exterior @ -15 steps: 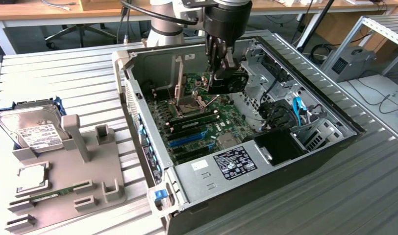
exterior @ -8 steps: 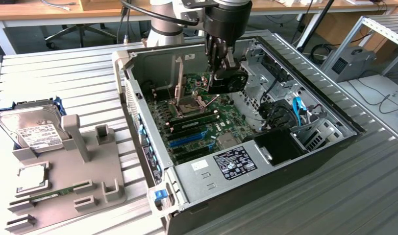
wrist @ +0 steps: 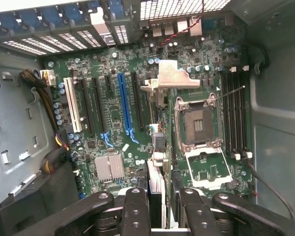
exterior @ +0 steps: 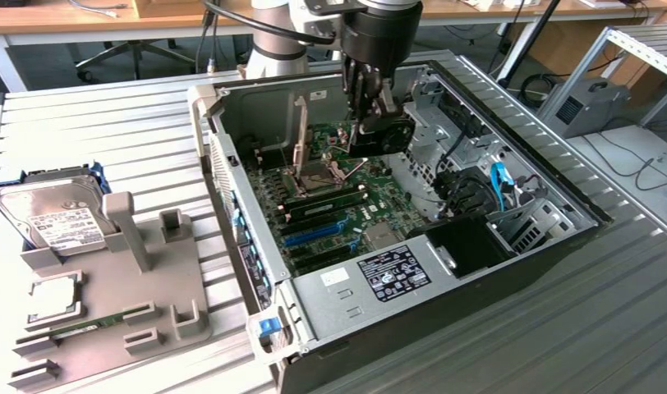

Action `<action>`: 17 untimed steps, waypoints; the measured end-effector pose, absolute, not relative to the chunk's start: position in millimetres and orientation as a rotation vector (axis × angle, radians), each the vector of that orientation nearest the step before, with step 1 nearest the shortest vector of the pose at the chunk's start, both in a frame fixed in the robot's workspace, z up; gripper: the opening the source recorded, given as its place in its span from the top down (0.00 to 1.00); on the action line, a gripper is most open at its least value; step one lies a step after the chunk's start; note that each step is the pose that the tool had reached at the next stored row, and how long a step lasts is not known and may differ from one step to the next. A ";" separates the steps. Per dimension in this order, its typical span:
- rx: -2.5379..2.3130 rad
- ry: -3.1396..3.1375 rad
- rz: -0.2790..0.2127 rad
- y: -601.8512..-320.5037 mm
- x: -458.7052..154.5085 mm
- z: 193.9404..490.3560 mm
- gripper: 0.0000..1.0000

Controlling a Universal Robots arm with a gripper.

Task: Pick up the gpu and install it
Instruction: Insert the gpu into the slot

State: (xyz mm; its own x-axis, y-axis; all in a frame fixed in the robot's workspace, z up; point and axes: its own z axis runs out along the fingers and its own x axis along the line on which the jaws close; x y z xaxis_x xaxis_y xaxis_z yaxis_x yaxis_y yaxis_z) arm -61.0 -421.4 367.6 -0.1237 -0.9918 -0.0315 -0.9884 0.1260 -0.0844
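The black 2-fingered end effector is hanging inside the open grey metal computer case, its fingers closed narrowly on the gpu, a thin dark card with a black fan block, held edge-down above the green motherboard. In the wrist view the end effector is gripping the gpu by its upper part, and the card's lower edge is pointing down at the board between the long blue expansion slot and the open silver processor socket.

Judging from this, the card is sitting over the case's middle, not yet over the blue expansion slot, and is touching nothing below it.

Risks from here:
- The card is hanging close to the exposed processor socket; a drop or a sideways drift could bend its contacts.
- The grip is covering only a small part of the card, so it could tilt and meet the slot crooked.

On the ribbed metal counter beside the case, a silver hard drive with a white label is lying in a grey parts holder.
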 end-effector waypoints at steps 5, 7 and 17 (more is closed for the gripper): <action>-2.060 2.264 -0.063 -421.4 -61.0 367.6 0.71; -2.073 2.252 -0.063 -421.4 -61.0 367.6 0.71; -2.134 2.164 -0.024 -421.4 -61.0 367.5 0.71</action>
